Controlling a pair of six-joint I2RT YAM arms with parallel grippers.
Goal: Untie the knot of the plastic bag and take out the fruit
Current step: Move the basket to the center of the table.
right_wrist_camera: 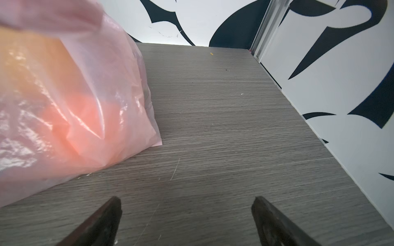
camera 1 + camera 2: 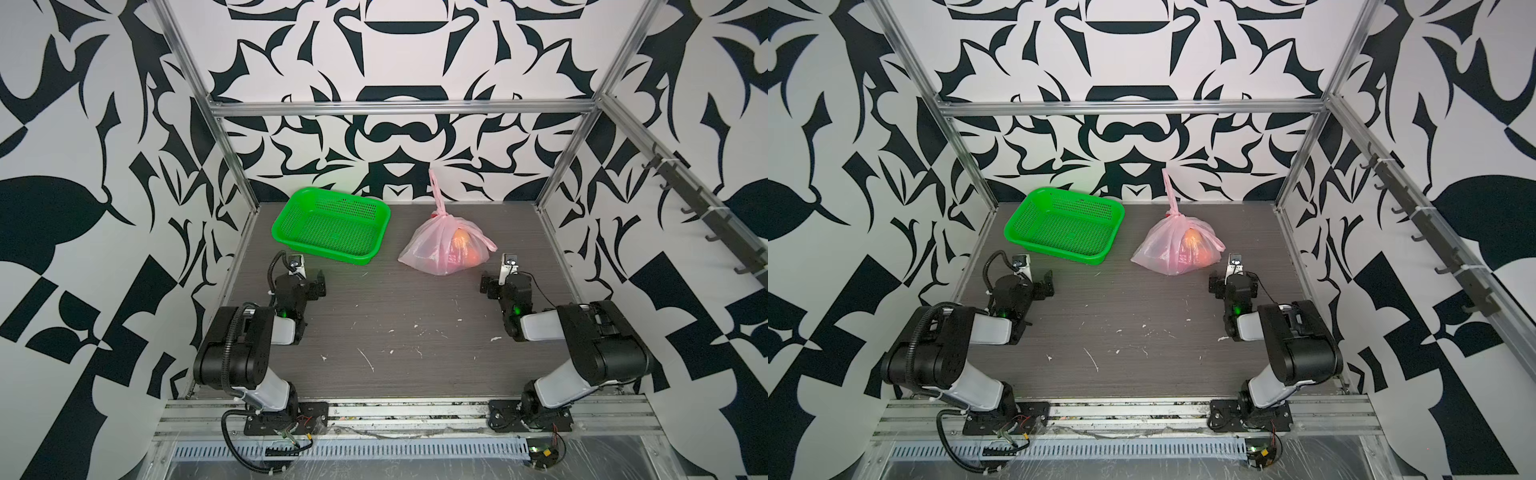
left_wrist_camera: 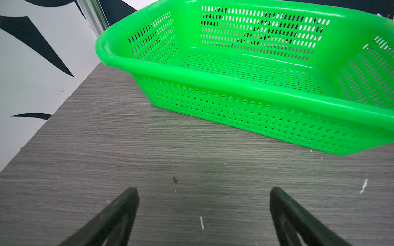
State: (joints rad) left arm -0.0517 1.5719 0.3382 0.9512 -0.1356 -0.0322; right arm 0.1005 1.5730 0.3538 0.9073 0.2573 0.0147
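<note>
The pale-pink plastic bag (image 2: 432,253) (image 2: 1160,255) rests on the grey table at the back right, tied shut. Its knot (image 2: 443,215) (image 2: 1177,215) sits at the top, with one handle loop (image 2: 434,187) standing upright above it. Orange and reddish fruit (image 2: 462,243) (image 2: 1192,243) shows through the plastic; the other pieces are hidden. My right gripper (image 2: 488,285) (image 2: 1216,286) (image 1: 185,199) is open and empty, low over the table just in front and to the right of the bag (image 1: 64,110). My left gripper (image 2: 319,286) (image 2: 1047,286) (image 3: 202,188) is open and empty.
A green perforated basket (image 2: 384,216) (image 2: 1059,251) (image 3: 213,78) stands empty at the back left, just beyond my left gripper. Patterned walls and aluminium posts (image 2: 232,166) close in the table's sides and back. White specks (image 2: 365,359) dot the table's middle.
</note>
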